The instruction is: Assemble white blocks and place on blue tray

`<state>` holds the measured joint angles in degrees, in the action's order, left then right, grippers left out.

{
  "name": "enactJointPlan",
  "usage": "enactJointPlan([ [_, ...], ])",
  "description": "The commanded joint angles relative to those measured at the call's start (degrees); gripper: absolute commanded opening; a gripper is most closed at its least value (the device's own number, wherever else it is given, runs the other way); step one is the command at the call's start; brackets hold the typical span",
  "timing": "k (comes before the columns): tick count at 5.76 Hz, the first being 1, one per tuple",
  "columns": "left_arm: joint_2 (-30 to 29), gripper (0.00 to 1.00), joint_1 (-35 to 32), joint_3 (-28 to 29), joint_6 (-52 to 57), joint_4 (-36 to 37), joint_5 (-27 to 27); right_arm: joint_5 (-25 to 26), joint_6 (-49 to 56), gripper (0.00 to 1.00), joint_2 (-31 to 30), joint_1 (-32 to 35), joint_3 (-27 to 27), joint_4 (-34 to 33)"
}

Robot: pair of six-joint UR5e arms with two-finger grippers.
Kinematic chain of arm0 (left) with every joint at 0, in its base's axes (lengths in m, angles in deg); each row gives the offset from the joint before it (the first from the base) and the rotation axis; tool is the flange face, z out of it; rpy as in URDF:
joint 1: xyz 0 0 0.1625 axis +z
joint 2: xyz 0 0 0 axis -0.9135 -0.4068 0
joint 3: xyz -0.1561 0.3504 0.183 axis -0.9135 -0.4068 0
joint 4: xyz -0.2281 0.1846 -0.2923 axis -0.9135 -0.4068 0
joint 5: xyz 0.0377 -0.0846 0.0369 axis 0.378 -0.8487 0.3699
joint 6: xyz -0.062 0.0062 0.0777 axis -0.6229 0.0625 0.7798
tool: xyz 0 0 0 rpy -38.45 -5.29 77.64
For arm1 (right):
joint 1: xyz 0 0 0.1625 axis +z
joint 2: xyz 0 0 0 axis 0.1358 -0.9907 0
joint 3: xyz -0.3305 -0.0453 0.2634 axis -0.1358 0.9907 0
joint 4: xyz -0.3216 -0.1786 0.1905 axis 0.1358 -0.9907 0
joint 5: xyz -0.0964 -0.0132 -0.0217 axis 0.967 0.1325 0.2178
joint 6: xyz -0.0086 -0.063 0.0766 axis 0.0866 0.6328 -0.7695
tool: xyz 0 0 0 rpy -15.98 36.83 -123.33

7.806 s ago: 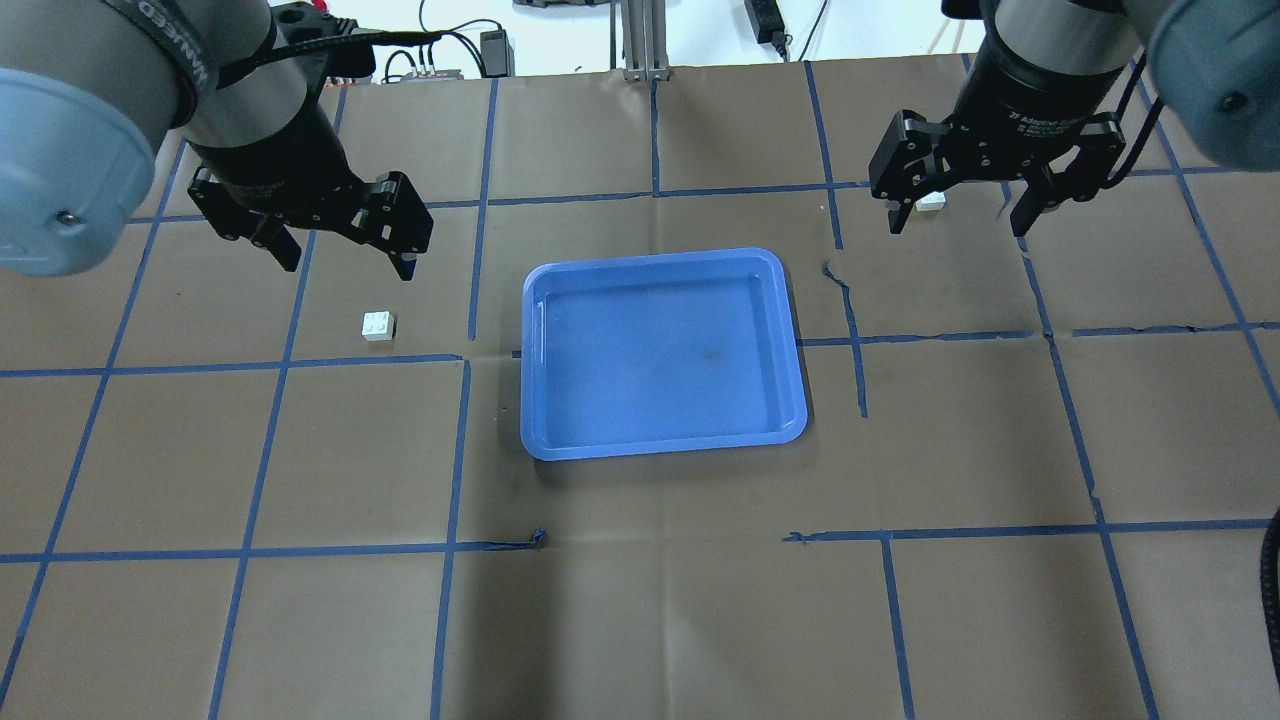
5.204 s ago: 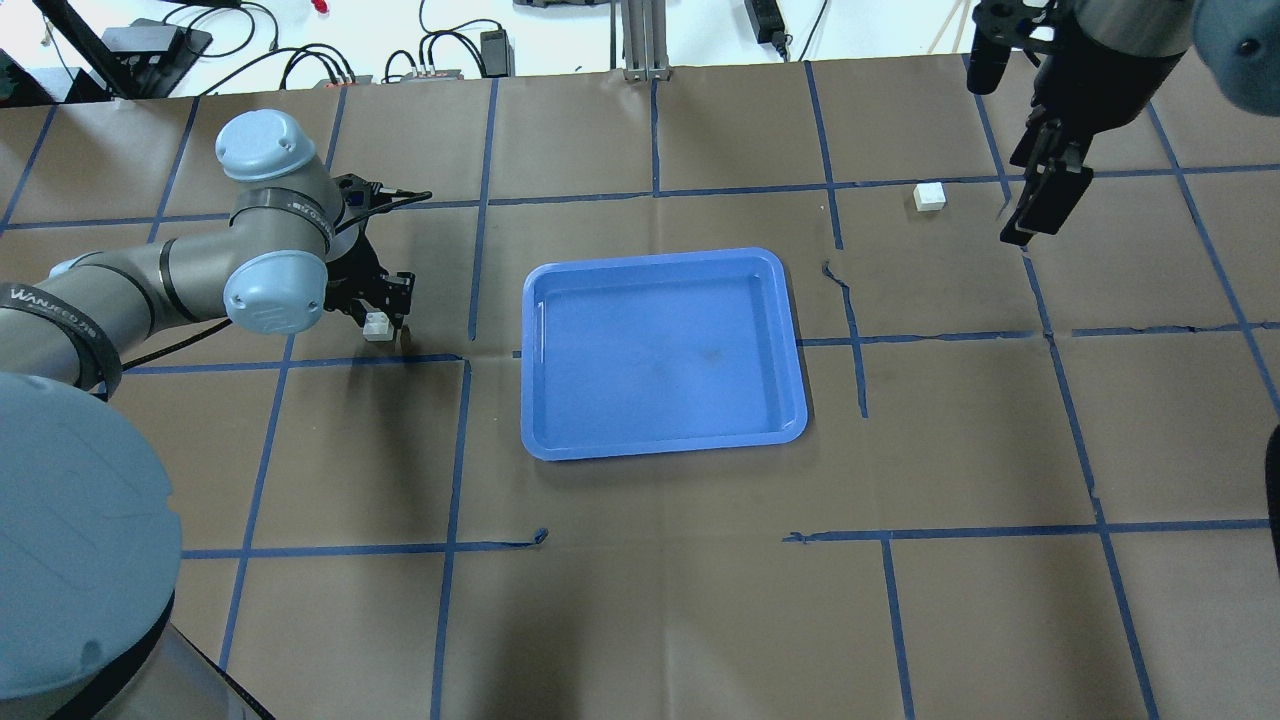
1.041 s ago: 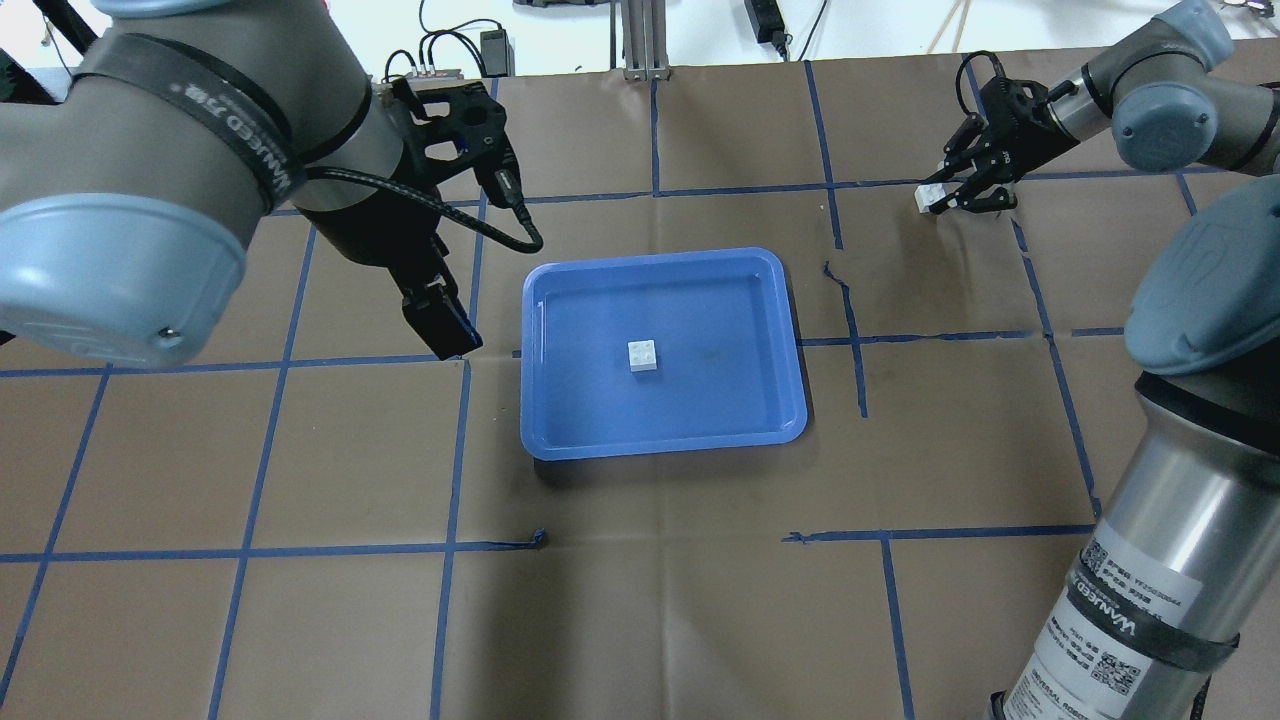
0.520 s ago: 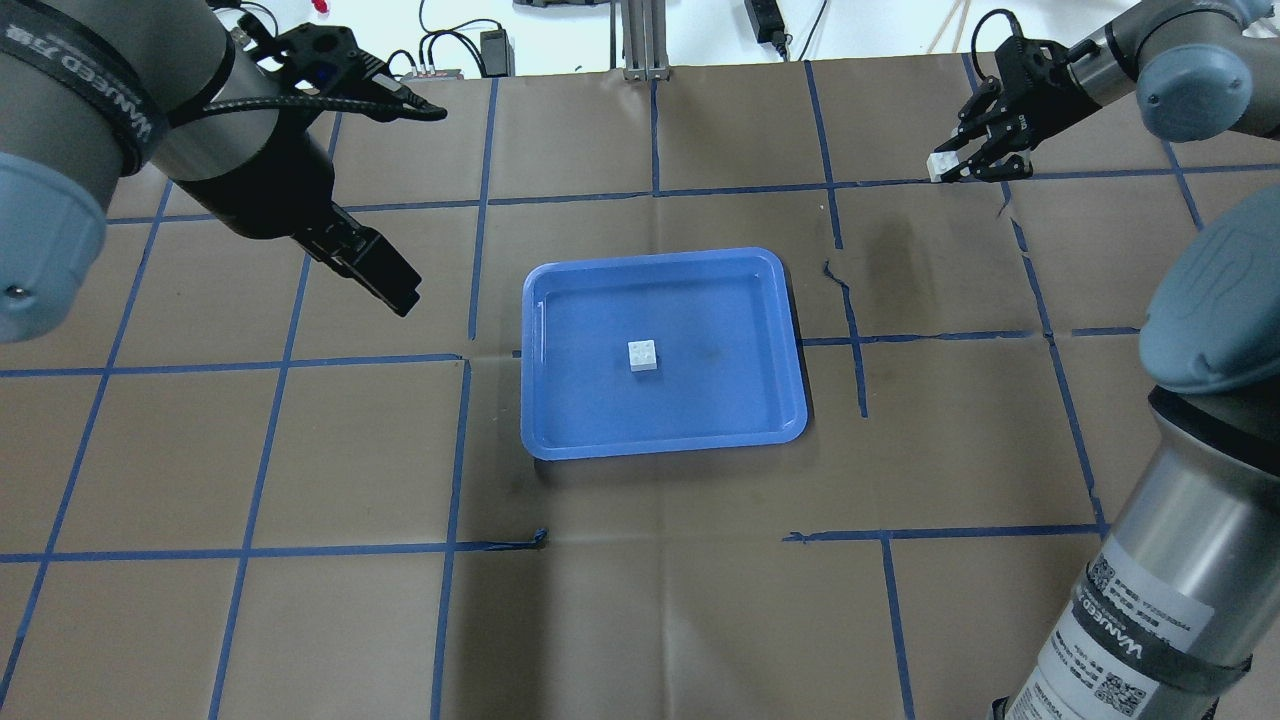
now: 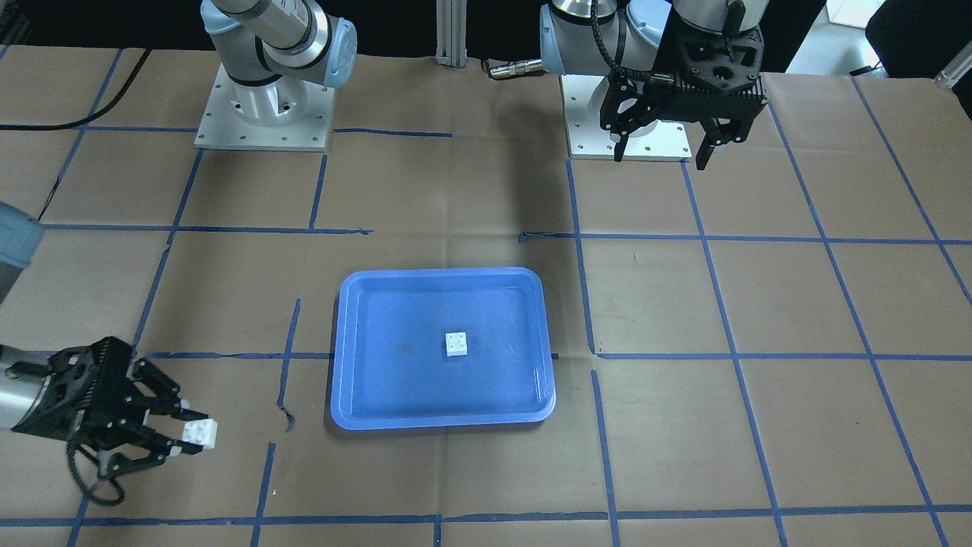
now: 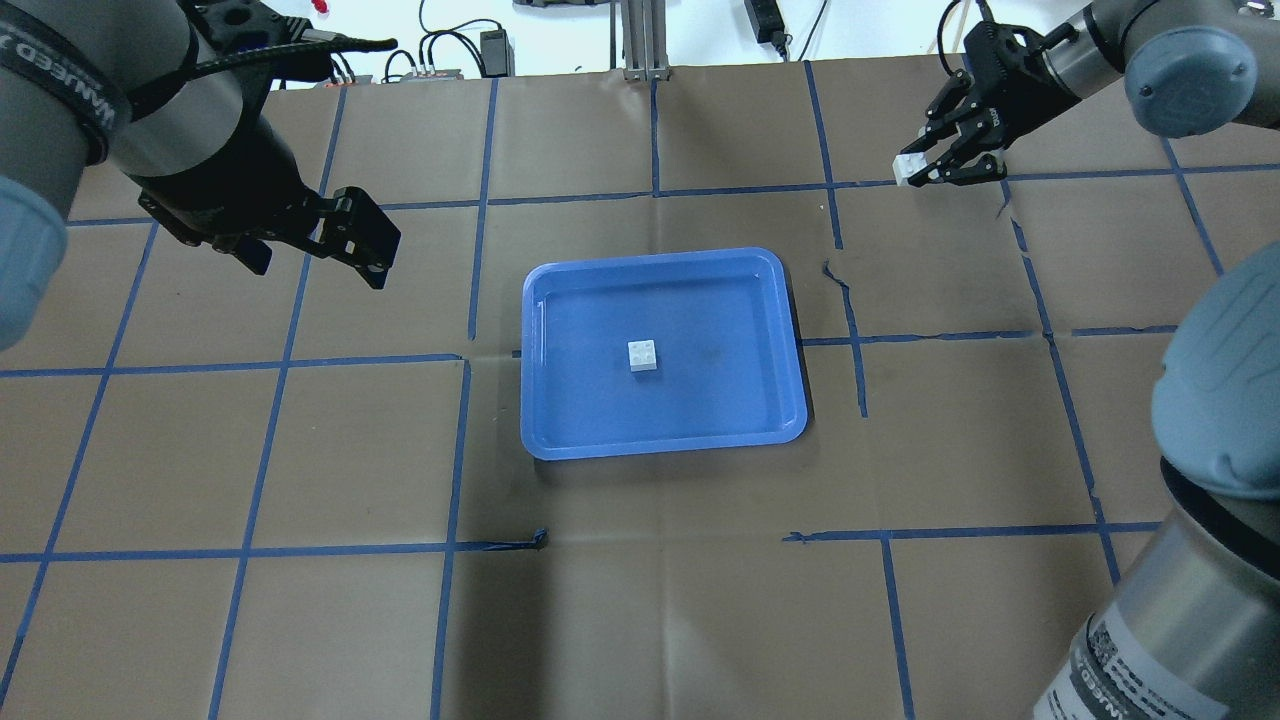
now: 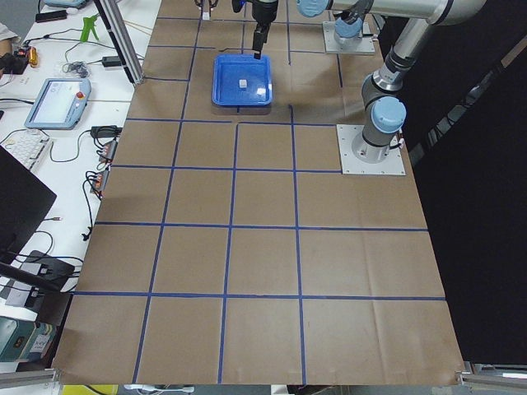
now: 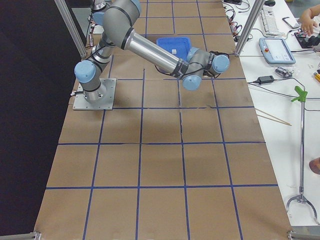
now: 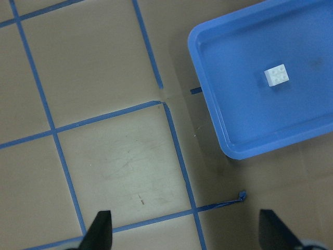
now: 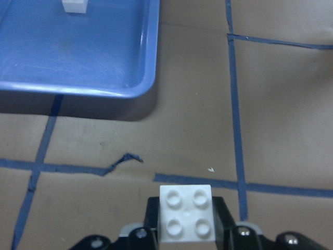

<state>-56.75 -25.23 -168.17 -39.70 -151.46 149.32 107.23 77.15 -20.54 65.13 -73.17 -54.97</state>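
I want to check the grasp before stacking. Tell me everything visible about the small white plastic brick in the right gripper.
The small white plastic brick is square and smooth, with four round studs showing on its top face. It sits pinched between the fingertips of the right gripper, seemingly lifted off the brown paper-covered table, well outside the blue plastic tray. Nothing else seems to touch it.

Brown paper (image 6: 640,620) covers the whole table, ruled into squares with blue tape (image 6: 248,551) (torn and wrinkled in places). In the exterior left view a white bench (image 7: 103,95) runs down the left edge, carrying cables, a keyboard (image 7: 12,152) and a teach pendant (image 7: 58,103). The right edge is black.
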Motion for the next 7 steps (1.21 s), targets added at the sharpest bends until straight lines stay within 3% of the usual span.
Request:
enactJointPlan([
  [1,1.13,0.99,0.08,-0.45,-2.36,-0.04,0.13,-2.97,-1.25,0.33,-6.35,2.82,-11.23,-4.3],
  [5,1.31,0.99,0.43,0.25,-2.71,-0.82,-0.32,-2.64,-34.31,0.33,-6.82,18.0,-30.58,-46.06],
  [7,1.4,0.99,0.52,2.43,-3.15,-6.43,-0.58,-2.2,-37.2,0.33,-4.2,21.19,-35.0,-55.27],
])
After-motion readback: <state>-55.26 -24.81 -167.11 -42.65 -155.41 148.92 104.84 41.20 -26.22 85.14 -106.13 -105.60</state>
